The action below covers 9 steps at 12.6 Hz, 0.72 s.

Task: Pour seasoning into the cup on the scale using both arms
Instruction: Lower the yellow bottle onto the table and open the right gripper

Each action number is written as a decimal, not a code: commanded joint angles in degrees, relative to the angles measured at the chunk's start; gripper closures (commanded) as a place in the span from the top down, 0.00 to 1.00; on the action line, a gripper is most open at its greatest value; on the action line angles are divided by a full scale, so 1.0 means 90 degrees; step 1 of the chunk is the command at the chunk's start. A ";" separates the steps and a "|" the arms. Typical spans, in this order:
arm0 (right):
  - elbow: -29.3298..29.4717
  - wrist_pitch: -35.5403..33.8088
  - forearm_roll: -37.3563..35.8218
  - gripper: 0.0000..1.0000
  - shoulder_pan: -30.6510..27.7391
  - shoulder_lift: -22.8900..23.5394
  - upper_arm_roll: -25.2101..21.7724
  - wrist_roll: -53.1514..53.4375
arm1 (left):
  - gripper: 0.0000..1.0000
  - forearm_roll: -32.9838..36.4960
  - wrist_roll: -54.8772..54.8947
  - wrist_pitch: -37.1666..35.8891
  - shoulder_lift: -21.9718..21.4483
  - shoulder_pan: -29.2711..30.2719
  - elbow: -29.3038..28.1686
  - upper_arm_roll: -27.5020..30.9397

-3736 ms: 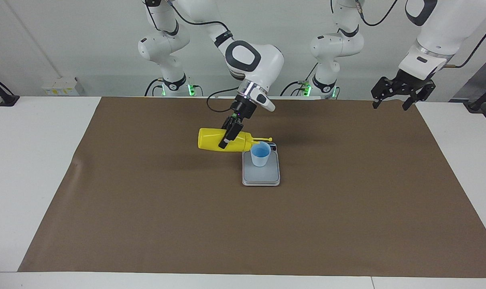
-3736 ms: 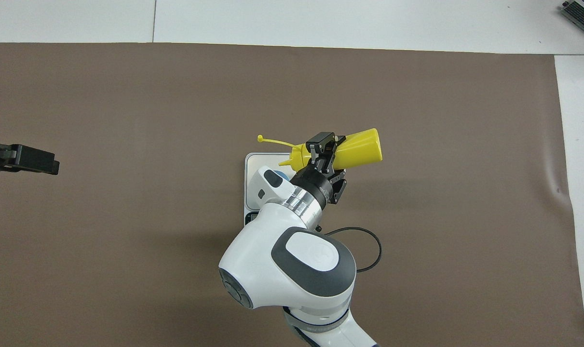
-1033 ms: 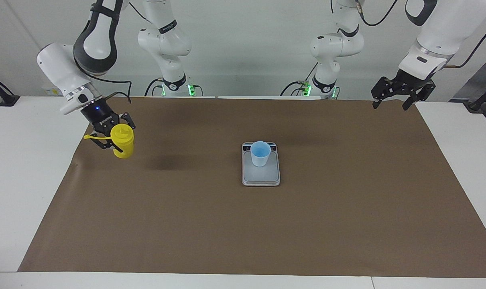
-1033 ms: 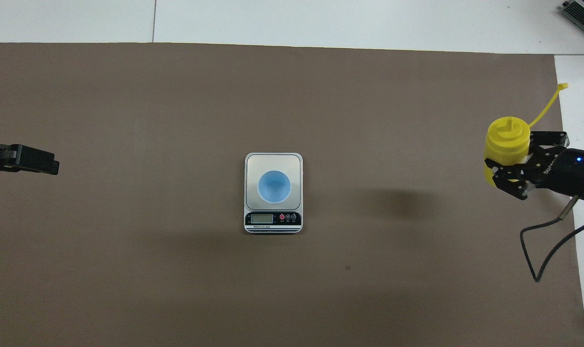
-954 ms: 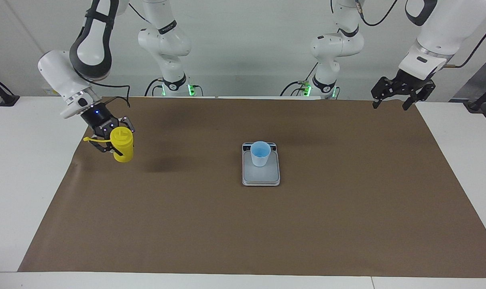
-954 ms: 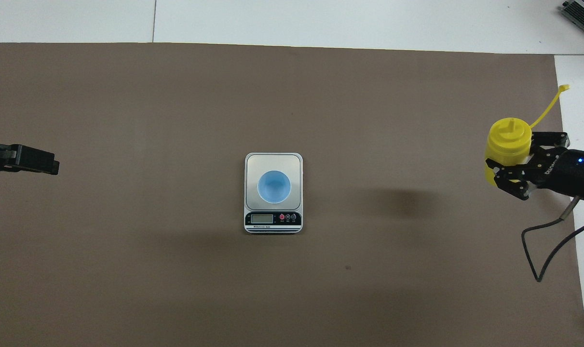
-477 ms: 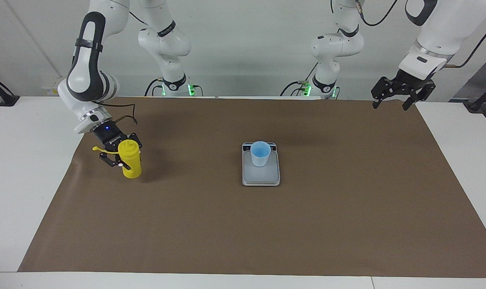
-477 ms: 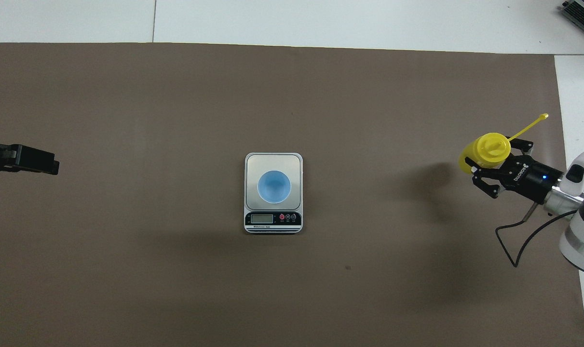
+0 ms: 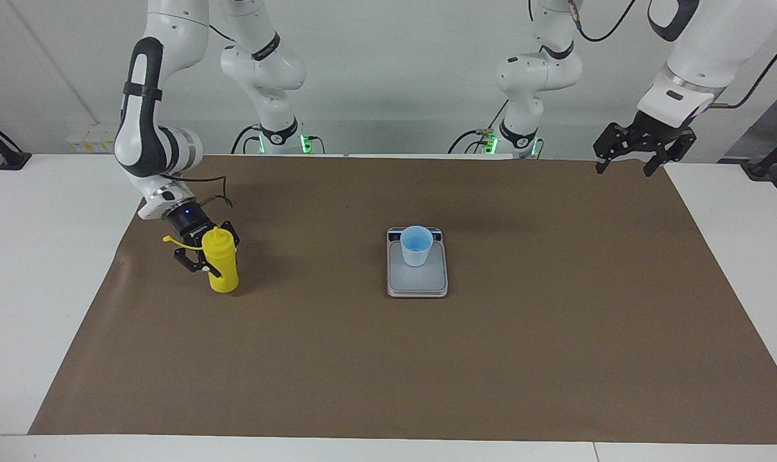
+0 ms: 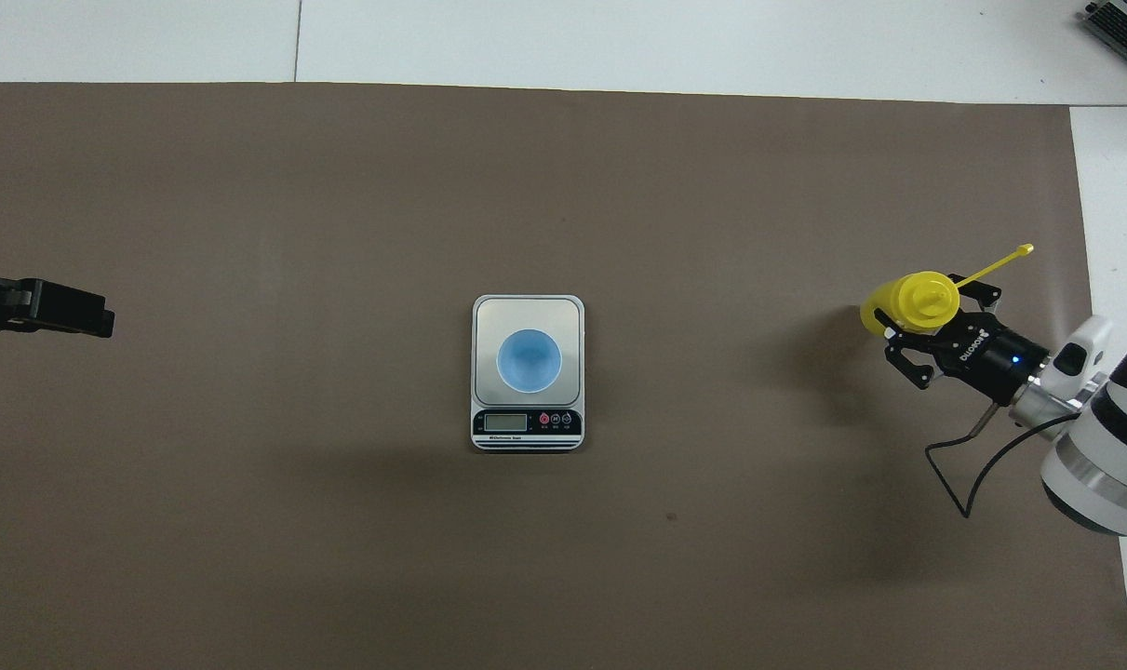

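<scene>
**Bottle upright at the right arm's end, cup on the scale at the centre**

The right end effector [image 9: 203, 258] is clamped on the seasoning bottle [image 9: 222, 265], gripping it from the side. The bottle stands upright, its base on or just above the brown mat [image 9: 555, 359]; I cannot tell which. It sits near the mat's edge at the right arm's end of the worktop [image 9: 35, 269], roughly midway between the edge at the robots and the edge away from them. Its thin cap strap [image 10: 994, 267] sticks out toward that end of the worktop.

The scale [image 9: 418, 279] lies flat at the centre of the mat, well apart from the bottle, with its dark display strip [image 10: 527, 423] toward the robots. The light blue cup [image 9: 416, 246] stands upright on the weighing plate.

The left end effector [image 9: 625, 165] waits in the air with its fingers apart, holding nothing, over the mat at the left arm's end, roughly midway between the edge at the robots and the edge away from them.
</scene>
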 commanded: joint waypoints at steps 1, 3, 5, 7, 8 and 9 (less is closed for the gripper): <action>-0.0059 -0.0381 0.0397 0.00 -0.0088 0.0171 0.0023 -0.0187 | 1.00 -0.0076 0.0043 0.0031 -0.0195 0.0089 -0.0224 -0.0031; -0.0225 -0.0410 0.0427 0.00 -0.0098 0.0151 0.0023 -0.0070 | 1.00 -0.0076 0.0043 0.0031 -0.0195 0.0089 -0.0224 -0.0031; -0.0225 -0.0420 0.0427 0.00 -0.0108 0.0142 0.0013 -0.0050 | 1.00 -0.0076 0.0043 0.0031 -0.0195 0.0089 -0.0224 -0.0031; -0.0225 -0.0410 0.0427 0.99 -0.0108 0.0132 0.0013 -0.0050 | 1.00 -0.0076 0.0043 0.0031 -0.0195 0.0089 -0.0224 -0.0031; -0.0225 -0.0391 0.0427 1.00 -0.0108 0.0112 0.0013 -0.0050 | 1.00 -0.0076 0.0043 0.0031 -0.0195 0.0089 -0.0224 -0.0031; -0.0225 -0.0381 0.0417 1.00 -0.0108 0.0102 0.0013 -0.0050 | 1.00 -0.0076 0.0043 0.0031 -0.0195 0.0089 -0.0215 -0.0031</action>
